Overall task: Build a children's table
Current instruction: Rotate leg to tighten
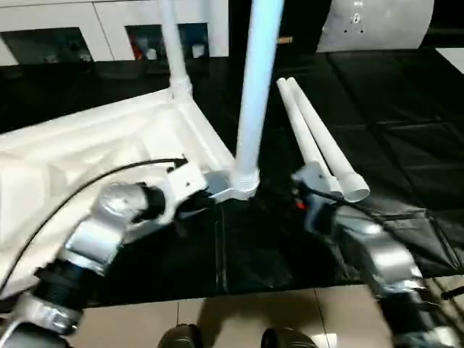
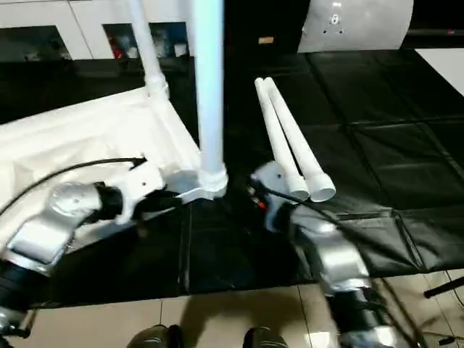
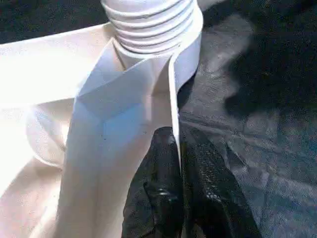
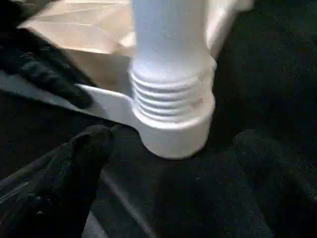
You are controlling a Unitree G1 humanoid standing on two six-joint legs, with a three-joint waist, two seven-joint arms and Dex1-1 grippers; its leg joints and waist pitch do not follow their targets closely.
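The children's table top (image 1: pixel 94 145) lies upside down at the left of the black work surface. Two white legs stand upright in its corner sockets, one at the far corner (image 1: pixel 172 51) and one at the near corner (image 1: pixel 255 94). The near leg's threaded end sits in its socket (image 4: pixel 171 124). My left gripper (image 3: pixel 176 153) is shut on the table top's thin rim (image 3: pixel 173 99) just beside that socket. My right gripper (image 4: pixel 173 153) is open, with one finger (image 4: pixel 84 148) to each side of the socket and not touching it. Two loose legs (image 1: pixel 319 138) lie side by side to the right.
The black work surface (image 1: pixel 406 130) ends at a front edge, with tiled floor and my feet (image 1: pixel 181 337) below it. White cabinets (image 1: pixel 109 29) and a pale rounded object (image 1: pixel 377 25) stand at the back. A black cable (image 1: pixel 87 188) runs along my left forearm.
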